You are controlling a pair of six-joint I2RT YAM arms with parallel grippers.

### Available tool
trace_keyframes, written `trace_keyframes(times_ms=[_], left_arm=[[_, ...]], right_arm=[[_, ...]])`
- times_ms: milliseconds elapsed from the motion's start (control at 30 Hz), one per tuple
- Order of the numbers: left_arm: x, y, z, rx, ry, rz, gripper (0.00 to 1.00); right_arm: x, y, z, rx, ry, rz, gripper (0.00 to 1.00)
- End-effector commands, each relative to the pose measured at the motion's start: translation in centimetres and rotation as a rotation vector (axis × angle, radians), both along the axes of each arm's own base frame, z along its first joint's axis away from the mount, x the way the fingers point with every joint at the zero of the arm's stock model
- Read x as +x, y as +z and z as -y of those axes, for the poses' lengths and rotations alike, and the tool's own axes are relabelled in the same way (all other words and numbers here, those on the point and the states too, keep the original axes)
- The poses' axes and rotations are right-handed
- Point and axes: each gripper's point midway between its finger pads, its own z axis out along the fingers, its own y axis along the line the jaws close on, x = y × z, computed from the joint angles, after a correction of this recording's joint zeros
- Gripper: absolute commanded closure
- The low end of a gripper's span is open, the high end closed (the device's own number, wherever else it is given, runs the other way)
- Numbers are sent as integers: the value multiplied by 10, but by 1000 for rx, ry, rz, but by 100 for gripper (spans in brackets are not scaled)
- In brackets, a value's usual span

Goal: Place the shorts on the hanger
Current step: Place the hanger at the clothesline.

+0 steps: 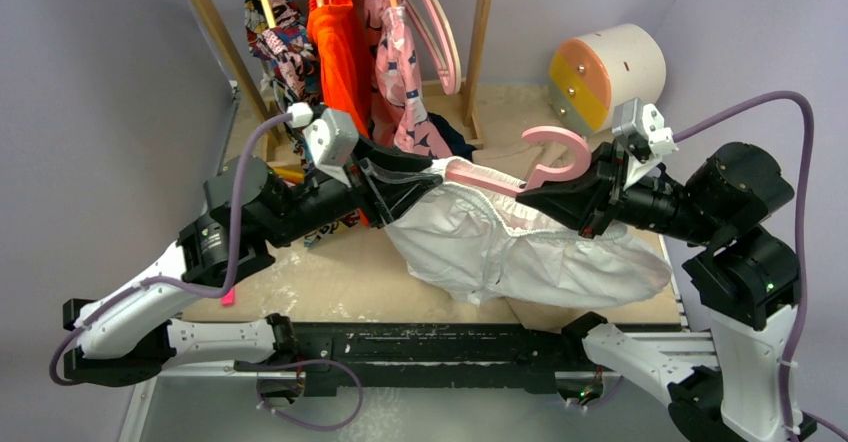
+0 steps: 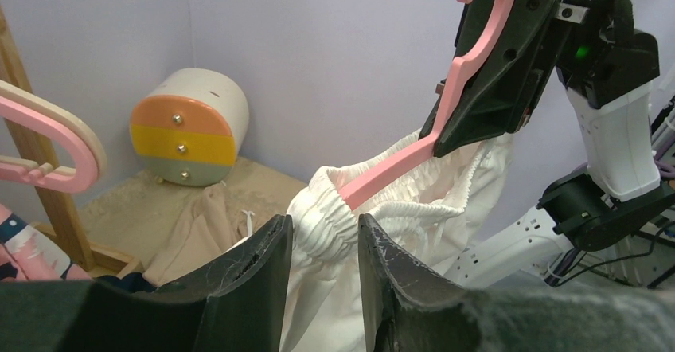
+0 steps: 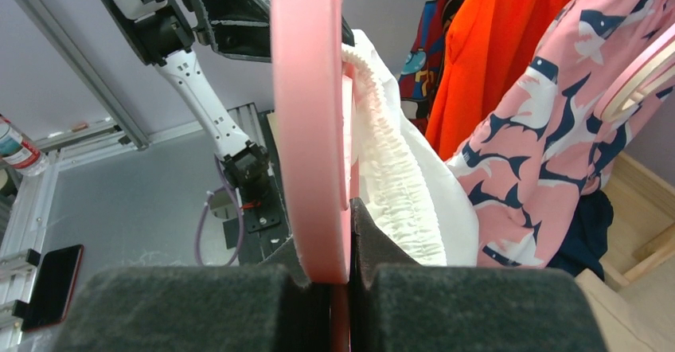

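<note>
The white shorts (image 1: 520, 247) hang with their gathered waistband threaded over one arm of the pink hanger (image 1: 480, 174), the legs hanging free above the table. My right gripper (image 1: 545, 197) is shut on the hanger (image 3: 306, 89) just below its loop hook, holding it above the table. My left gripper (image 2: 325, 223) is open, its two fingers standing either side of the bunched waistband (image 2: 330, 228) at the hanger arm's end (image 2: 390, 173). In the right wrist view the shorts (image 3: 398, 185) lie along the right side of the hanger.
A wooden rack (image 1: 484, 32) at the back carries an orange garment (image 1: 338, 42), a pink patterned garment (image 1: 400, 72) and empty pink hangers (image 1: 440, 22). A round drawer box (image 1: 605, 72) stands at the back right. A tan garment (image 2: 199, 224) lies on the table beyond my left fingers.
</note>
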Motion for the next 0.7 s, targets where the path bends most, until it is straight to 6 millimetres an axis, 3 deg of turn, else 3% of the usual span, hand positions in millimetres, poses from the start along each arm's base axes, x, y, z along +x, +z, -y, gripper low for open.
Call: trace_keyframes(times_ms=[0,133,333,400,533,667], left_arm=[[-6,0,16,6,-67,-11,68],[-6,3,22,-1,-83,-10,67],[-6,3,24,8,-84,-10,73],[-8,7,19,16,-84,8,65],[-13,38,-5,-11,-58,86,45],[-38,51,-3,-7,-187,172,39]], right_arm=[[-2,18,-2,44,21,82,100],[0,14,-1,35,11,75,100],[0,13,-2,34,13,78,100],[0,13,0,30,7,82,100],[-2,9,-1,15,20,79,100],[-7,3,-3,9,60,77,100]])
